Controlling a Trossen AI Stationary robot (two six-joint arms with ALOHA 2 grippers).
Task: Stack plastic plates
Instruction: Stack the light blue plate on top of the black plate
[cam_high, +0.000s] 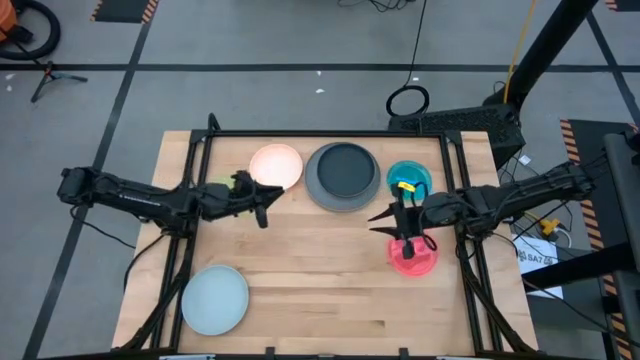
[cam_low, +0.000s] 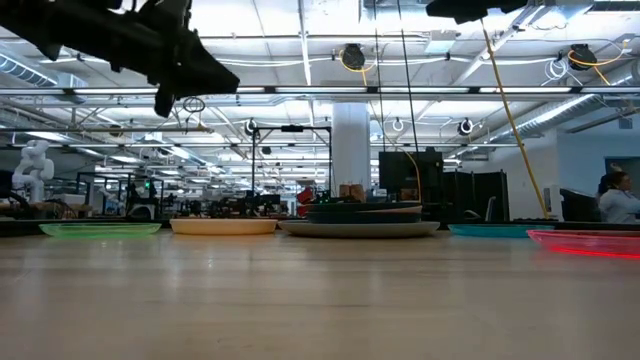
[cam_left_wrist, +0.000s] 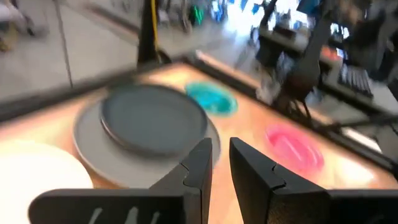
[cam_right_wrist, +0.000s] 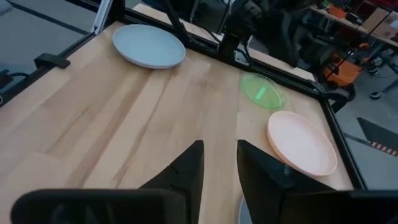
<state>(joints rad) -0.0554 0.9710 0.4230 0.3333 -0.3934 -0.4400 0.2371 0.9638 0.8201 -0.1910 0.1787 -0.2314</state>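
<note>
The pale wooden worktop (cam_high: 320, 260) sits inside a black metal frame (cam_high: 320, 133) that runs along its far edge and down both sides. On the grey floor beyond it, a black cable lies coiled in a loop (cam_high: 408, 101), and black tape lines (cam_high: 120, 95) cross the concrete. At table height the room behind shows a white pillar (cam_low: 351, 145), a black cabinet (cam_low: 410, 172) and a seated person (cam_low: 620, 198) at the far right.

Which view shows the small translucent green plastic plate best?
The right wrist view: the small translucent green plastic plate lies unobstructed. The high view hides most of it under the left arm, the low view shows only its edge, the left wrist view nothing.
</note>
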